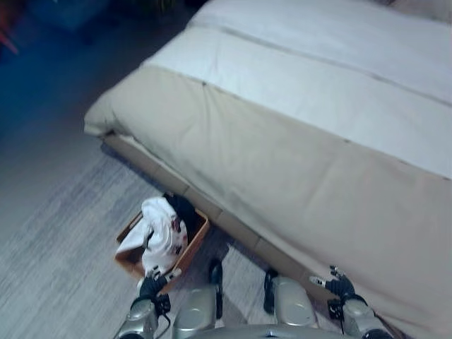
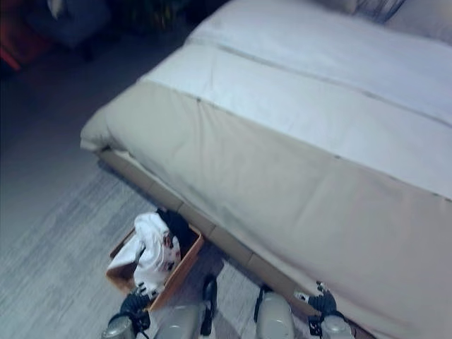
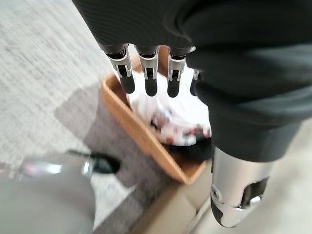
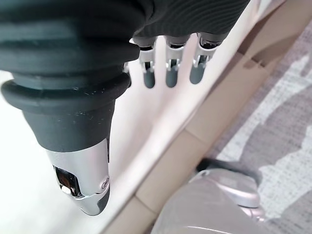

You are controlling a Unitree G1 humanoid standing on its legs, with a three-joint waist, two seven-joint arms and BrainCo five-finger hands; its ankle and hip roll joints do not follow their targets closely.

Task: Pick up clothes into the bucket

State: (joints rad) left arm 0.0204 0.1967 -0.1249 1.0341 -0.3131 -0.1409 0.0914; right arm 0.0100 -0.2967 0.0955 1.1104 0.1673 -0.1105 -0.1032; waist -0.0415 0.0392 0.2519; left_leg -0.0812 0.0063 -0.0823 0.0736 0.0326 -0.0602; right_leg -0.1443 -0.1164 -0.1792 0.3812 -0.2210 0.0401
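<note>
An orange-brown bucket [image 1: 195,242] stands on the floor beside the bed's base. Inside it lie a white garment with a red print [image 1: 159,236] and a dark piece of clothing [image 1: 185,210]. My left hand [image 1: 151,284] hangs just in front of the bucket's near corner, open with straight fingers and holding nothing; in the left wrist view its fingers [image 3: 150,78] point over the bucket [image 3: 129,124] and the white garment [image 3: 183,117]. My right hand [image 1: 340,285] hangs open and empty by the bed's side, and its fingers [image 4: 168,68] show in the right wrist view.
A large bed [image 1: 296,141] with a beige cover and a white sheet takes up the right and top. Its low padded base [image 1: 233,229] runs along the floor behind the bucket. A grey carpet [image 1: 56,240] spreads to the left.
</note>
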